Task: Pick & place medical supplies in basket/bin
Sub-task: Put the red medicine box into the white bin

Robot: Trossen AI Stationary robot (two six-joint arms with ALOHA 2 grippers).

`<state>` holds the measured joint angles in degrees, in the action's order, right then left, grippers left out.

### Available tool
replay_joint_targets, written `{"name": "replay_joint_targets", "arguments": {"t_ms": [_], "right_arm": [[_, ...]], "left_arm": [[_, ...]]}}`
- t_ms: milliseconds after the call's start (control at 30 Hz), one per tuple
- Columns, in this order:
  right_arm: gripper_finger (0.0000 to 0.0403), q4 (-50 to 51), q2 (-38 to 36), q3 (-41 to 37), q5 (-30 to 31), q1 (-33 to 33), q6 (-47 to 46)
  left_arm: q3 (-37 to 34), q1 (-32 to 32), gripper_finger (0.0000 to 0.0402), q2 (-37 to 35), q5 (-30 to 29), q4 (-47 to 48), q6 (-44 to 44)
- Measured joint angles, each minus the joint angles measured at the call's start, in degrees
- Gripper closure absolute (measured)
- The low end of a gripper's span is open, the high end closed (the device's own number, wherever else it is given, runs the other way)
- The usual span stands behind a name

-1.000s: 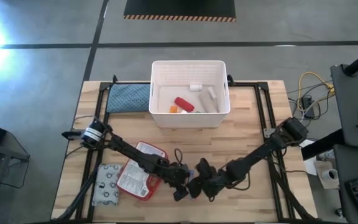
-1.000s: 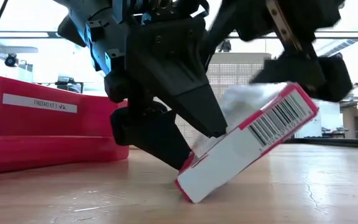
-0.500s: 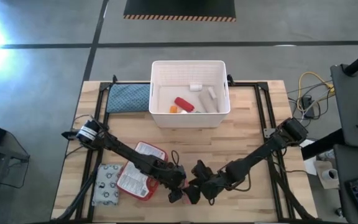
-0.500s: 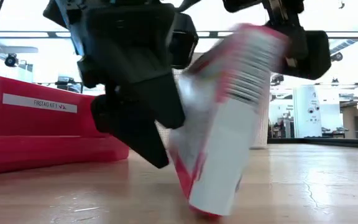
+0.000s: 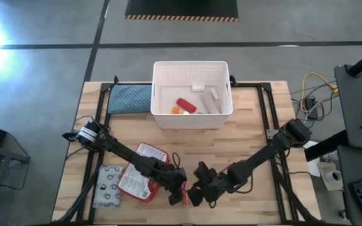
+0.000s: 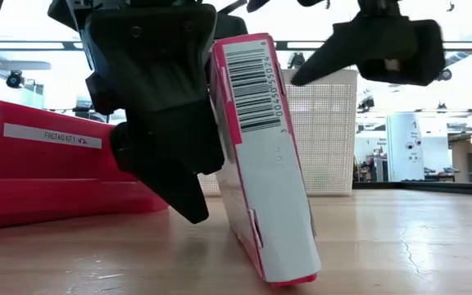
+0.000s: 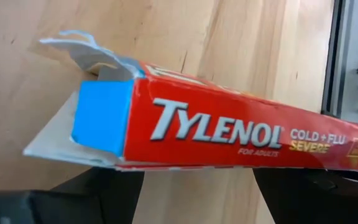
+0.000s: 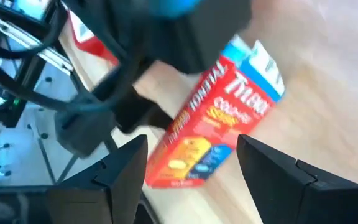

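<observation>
**Small box on edge between the two grippers, near table front**

From the high view we place both grippers at the table's front edge: the left gripper and right gripper meet over a small red object we cannot identify from there. The white slotted plastic bin sits well apart at the far side, holding a red cylinder and small white tubes. The flat red-edged case and grey-white patterned pouch lie to the left; a blue quilted pad is beside the bin.

The low view supplies what the overhead hides: the small red-and-white cardboard box stands on one end, tilted, barcode face showing. The left gripper's dark fingers press against its side; whether they clamp it we cannot tell. The case beside it reads "FIRST AID KIT".

The left wrist view gives the print: "TYLENOL COLD + FLU SEVERE, FOR ADULTS", with the blue end flap torn open.

The right wrist view shows the right gripper's fingers spread wide, apart from the box, holding nothing.
</observation>
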<state>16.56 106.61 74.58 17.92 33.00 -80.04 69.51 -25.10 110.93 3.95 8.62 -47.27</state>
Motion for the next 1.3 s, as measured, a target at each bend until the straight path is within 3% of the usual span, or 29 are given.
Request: {"name": "replay_joint_targets", "arguments": {"t_ms": [400, 700, 900, 1300], "right_arm": [[0.0165, 0.58, 0.3, -0.01, -1.19, 3.02, -1.73], [0.0165, 1.25, 2.28, -0.97, 2.39, 1.33, -0.83], [0.0165, -6.39, 7.26, -1.02, -2.82, 0.14, -2.71], [0.0165, -3.93, 5.08, 0.03, -3.08, 2.46, -4.77]], "left_arm": [[-0.32, 0.02, 0.0133, -0.06, -1.47, -1.82, 0.27], [-0.43, 0.15, 0.0133, -0.08, -2.7, -3.71, 0.27], [-1.62, -0.09, 0.0133, -0.08, -2.64, -2.97, 1.44], [-1.94, 0.38, 0.0133, -0.08, -4.58, -9.62, 1.48]]}}
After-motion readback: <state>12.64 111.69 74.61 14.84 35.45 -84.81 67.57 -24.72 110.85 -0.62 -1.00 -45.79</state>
